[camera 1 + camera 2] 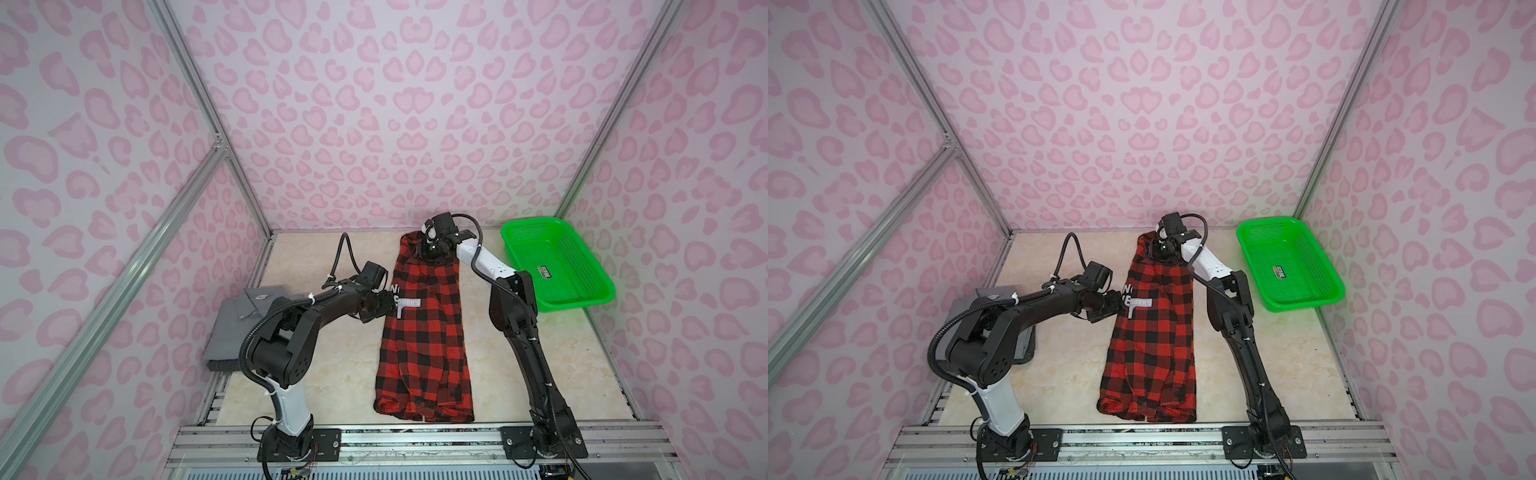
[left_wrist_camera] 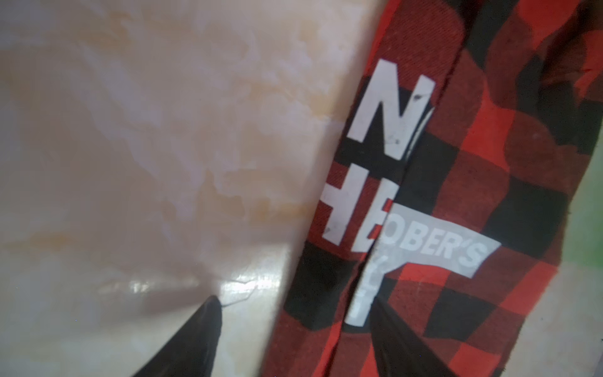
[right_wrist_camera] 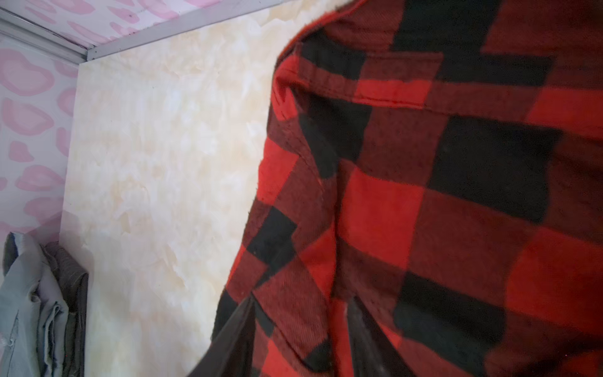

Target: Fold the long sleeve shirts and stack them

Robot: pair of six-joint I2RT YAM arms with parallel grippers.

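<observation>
Right wrist, unlike left: grey shirt point(image 3: 42, 303)

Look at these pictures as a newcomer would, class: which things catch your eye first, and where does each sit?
The red-and-black checked shirt grabs the eye first, lying as a long strip down the middle of the marble-look table, white lettering near its left edge. Next comes the bright green perforated basket at the far right corner, and then the grey shirt, folded at the table's left edge.

Both top views overlook the table point(image 1: 340, 374) from above; wrist views closely share the checked shirt point(image 2: 473, 169).
</observation>
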